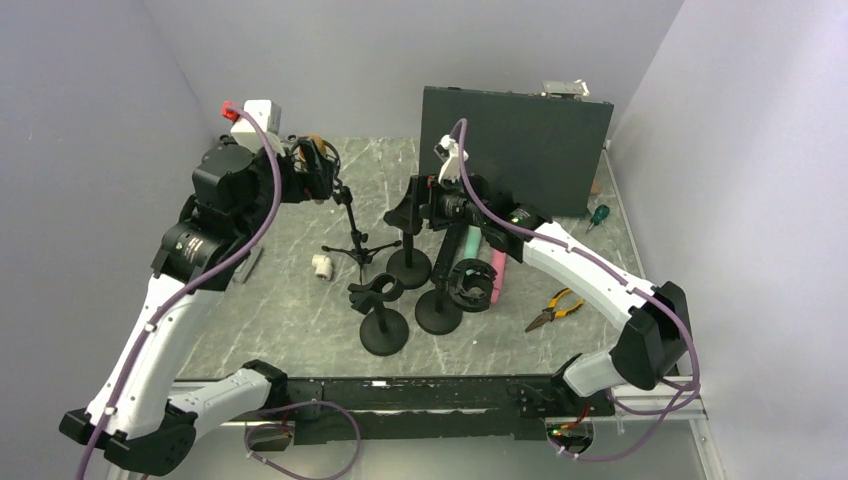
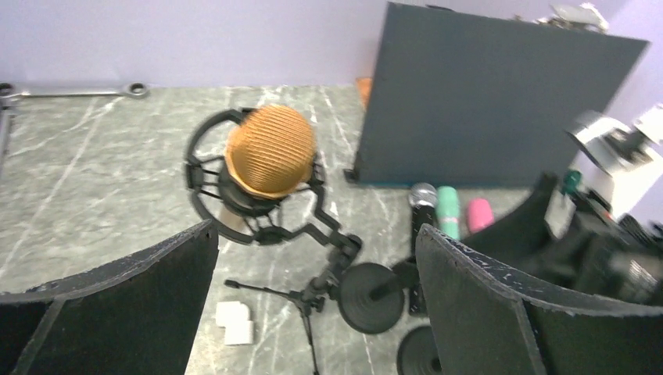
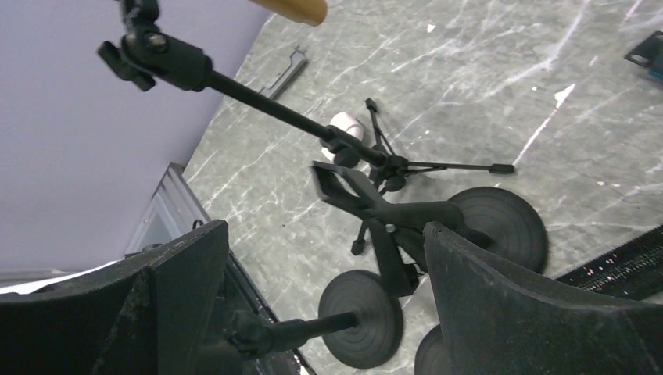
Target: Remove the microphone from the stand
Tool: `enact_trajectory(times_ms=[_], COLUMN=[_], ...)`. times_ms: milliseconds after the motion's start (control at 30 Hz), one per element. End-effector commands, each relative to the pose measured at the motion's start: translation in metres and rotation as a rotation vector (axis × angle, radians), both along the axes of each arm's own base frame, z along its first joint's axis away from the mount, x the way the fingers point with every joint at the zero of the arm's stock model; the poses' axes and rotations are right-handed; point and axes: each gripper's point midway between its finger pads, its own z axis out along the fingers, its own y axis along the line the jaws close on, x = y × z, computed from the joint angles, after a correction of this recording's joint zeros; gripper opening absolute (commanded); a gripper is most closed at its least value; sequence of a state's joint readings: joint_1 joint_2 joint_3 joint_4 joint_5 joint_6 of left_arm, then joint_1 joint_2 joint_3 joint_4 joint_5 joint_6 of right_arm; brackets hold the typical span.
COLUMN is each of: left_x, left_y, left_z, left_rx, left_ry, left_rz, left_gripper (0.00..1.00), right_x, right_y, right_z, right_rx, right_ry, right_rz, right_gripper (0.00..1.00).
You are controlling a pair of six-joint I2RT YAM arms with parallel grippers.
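Note:
An orange microphone (image 2: pixel 270 148) sits upright in a black ring shock mount (image 2: pixel 205 183) on top of a small tripod stand (image 2: pixel 313 297). My left gripper (image 2: pixel 317 230) is open and hovers above and just short of it, with nothing between its fingers. In the top view that gripper (image 1: pixel 318 165) is at the mount. My right gripper (image 3: pixel 322 230) is open too, beside the empty clip (image 3: pixel 352 191) of a round-base stand (image 1: pixel 408 265) and holding nothing. The tripod's pole (image 3: pixel 266 98) crosses its view, with the microphone's lower end (image 3: pixel 301 9) at the top edge.
Two more round-base stands (image 1: pixel 384 330) (image 1: pixel 438 310) stand in front. Pink (image 1: pixel 497 275), green (image 2: pixel 447 207) and black (image 2: pixel 422 199) microphones lie by a dark upright panel (image 1: pixel 515 145). Pliers (image 1: pixel 553 308), a screwdriver (image 1: pixel 597 215), a white block (image 1: pixel 321 265) and a wrench (image 2: pixel 78 91) lie around.

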State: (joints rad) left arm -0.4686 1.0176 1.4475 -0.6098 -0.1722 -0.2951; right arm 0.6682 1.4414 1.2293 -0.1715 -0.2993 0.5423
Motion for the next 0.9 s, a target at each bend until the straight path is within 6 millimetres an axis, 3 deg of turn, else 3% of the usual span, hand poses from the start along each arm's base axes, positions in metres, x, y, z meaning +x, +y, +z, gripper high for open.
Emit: enact_trajectory(times_ms=[0, 133, 467, 867], left_x=[0.013, 0.029, 0.045, 0.07], left_y=[0.027, 0.037, 0.008, 0.003], left_z=[0.036, 0.038, 0.024, -0.005], left_rx=[0.005, 0.081, 0.205, 0.29], left_ry=[-0.114, -0.133, -0.191, -0.147], left_rz=[0.095, 0.133, -0.039, -0.048], left_gripper=[0.99, 0.99, 0.81, 0.67], right_x=[-0.002, -0.007, -0.013, -0.022], right_y=[0.016, 0.026, 0.042, 0.024], right_z=[0.046, 0.05, 0.05, 0.042], right_rx=[0.078, 0.079, 0.072, 0.051], right_ry=[-0.095, -0.108, -0.122, -0.127], right_rz=[0.01, 0.027, 0.064, 0.024], right_gripper=[0.96, 0.96, 0.96, 0.96])
